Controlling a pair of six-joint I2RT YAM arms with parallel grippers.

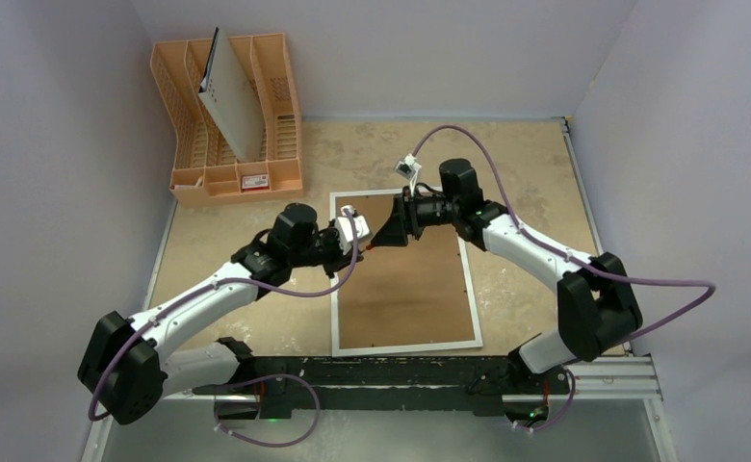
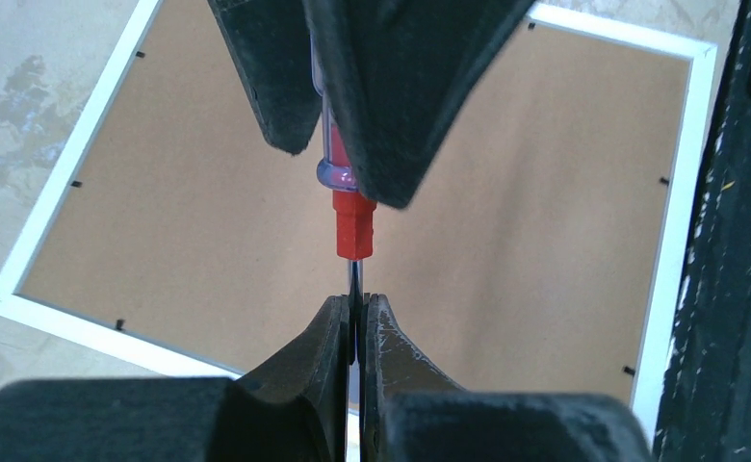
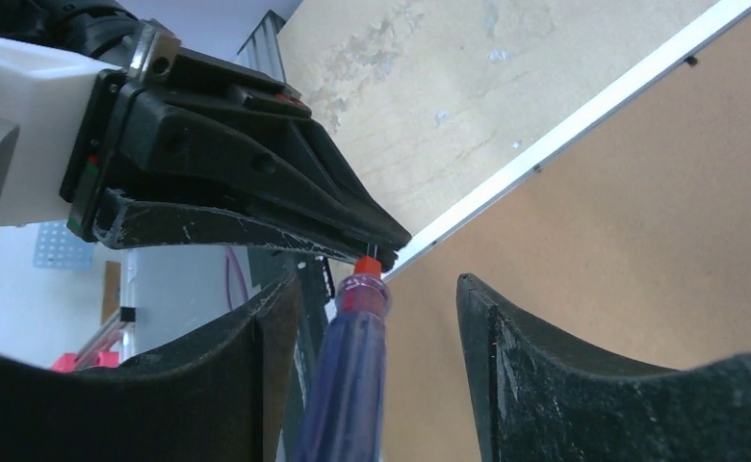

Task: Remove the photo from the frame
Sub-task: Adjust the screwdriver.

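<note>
Progress looks early: the frame [image 1: 420, 289] lies face down in the middle of the table [image 1: 530, 183], brown back upward, its short white border near the table's near edge, and the back appears fully seated. The photo cannot be seen anywhere; I judge it to be inside, under the backing, so taking it out is not yet done. What shows instead is tool handling. A screwdriver [image 2: 354, 226] with a red collar and a clear bluish handle hangs above the far end of the frame, between the two arms. The left gripper [image 2: 354, 308] has its fingers pressed together on the thin metal shaft. The right gripper [image 3: 381, 289] has its fingers apart on either side of the handle, with a clear gap on one side, so it is not clamping. My reading is that the tool is in the left arm's charge, and that the clips [image 2: 75, 183] have not been bent back. Left to do: free the clips, lift the backing, draw out the photo. Counts: one frame, one screwdriver, two grippers, six small dark clips showing along the back's edges in the left wrist view. In the table's far left corner stands one orange rack [image 1: 227, 183], with one grey-white holed board [image 1: 229, 101] upright in it.
</note>
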